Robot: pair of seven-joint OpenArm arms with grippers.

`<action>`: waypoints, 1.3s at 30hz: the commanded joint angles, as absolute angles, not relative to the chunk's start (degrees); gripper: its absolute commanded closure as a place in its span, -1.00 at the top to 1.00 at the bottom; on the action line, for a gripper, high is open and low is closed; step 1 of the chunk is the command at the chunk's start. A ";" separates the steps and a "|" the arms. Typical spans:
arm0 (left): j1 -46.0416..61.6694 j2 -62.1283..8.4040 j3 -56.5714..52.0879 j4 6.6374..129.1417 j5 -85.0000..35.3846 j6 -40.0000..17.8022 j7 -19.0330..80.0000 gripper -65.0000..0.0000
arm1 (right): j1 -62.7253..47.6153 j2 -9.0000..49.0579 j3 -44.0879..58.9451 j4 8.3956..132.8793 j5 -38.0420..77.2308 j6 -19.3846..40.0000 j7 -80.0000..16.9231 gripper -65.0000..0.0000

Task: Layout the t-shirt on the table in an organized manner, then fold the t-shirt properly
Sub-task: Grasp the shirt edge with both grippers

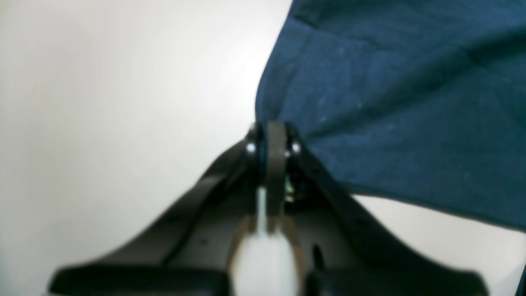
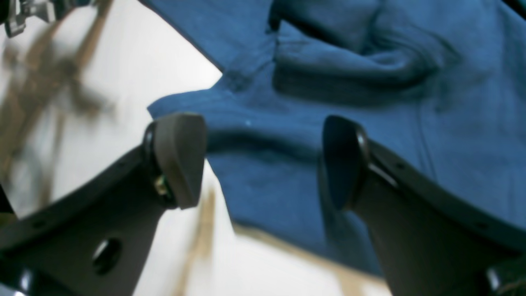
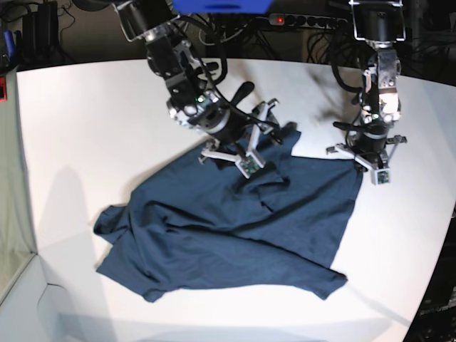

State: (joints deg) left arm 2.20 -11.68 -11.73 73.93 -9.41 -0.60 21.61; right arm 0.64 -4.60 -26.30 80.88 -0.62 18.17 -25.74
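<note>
The dark navy t-shirt (image 3: 228,228) lies crumpled and spread across the middle of the white table (image 3: 92,121). My left gripper (image 3: 361,162) is at the shirt's far right corner. In the left wrist view this gripper (image 1: 271,133) is shut on the t-shirt's edge (image 1: 390,102), with the cloth pulled to a point between the pads. My right gripper (image 3: 267,139) hovers over the shirt's rumpled upper edge. In the right wrist view the right gripper (image 2: 263,160) stands wide open over folded cloth (image 2: 370,82), its fingers (image 2: 181,156) holding nothing.
Cables and a power strip (image 3: 306,20) run along the back behind both arm bases. The table's curved edge (image 3: 434,235) passes close on the right, and its left edge (image 3: 25,214) drops off beside a grey surface. Bare white tabletop (image 1: 102,102) shows to the right of the held corner.
</note>
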 commanded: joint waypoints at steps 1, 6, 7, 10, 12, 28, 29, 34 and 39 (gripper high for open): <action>1.71 -12.00 -11.65 74.77 -9.19 -0.31 21.05 -0.99 | 1.54 -5.05 -27.30 80.84 0.04 18.33 -23.43 0.38; 1.63 -12.00 -11.65 74.68 -9.19 -0.31 21.05 -0.99 | 1.45 -4.88 -30.46 76.00 0.04 18.33 -19.38 0.38; 1.63 -12.00 -11.65 74.68 -9.19 -0.31 21.05 -0.99 | 1.71 -4.88 -31.08 74.59 0.04 18.33 -18.86 0.38; 1.63 -12.00 -11.91 74.68 -9.10 -0.31 21.05 -0.99 | 1.80 -5.14 -31.60 71.25 0.04 18.33 -18.59 0.37; 1.63 -12.18 -11.91 74.68 -9.10 -0.31 21.05 -0.99 | 2.15 -5.23 -31.69 70.64 0.04 18.33 -17.98 0.37; 1.36 -12.44 -12.00 71.87 -9.01 -0.31 20.97 -0.99 | 5.32 -5.05 -31.34 62.55 0.04 18.33 -16.75 -0.81; 1.36 -12.44 -12.00 72.04 -9.01 -0.31 20.97 -0.99 | 4.97 -4.88 -31.34 63.60 0.04 18.33 -16.75 -0.95; 1.27 -13.85 -12.18 72.66 -9.36 -0.31 20.97 -0.99 | 1.01 -2.42 -29.32 74.15 0.04 18.33 -16.84 -1.00; -0.04 -14.46 -12.35 72.66 -9.36 -0.31 20.88 -0.99 | -2.59 0.66 -26.07 86.46 0.04 18.33 -18.59 -1.00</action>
State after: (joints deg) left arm 0.86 -13.91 -12.08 71.92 -9.47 -0.60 21.87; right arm -3.42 1.10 -26.06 85.25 -0.71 18.17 -20.43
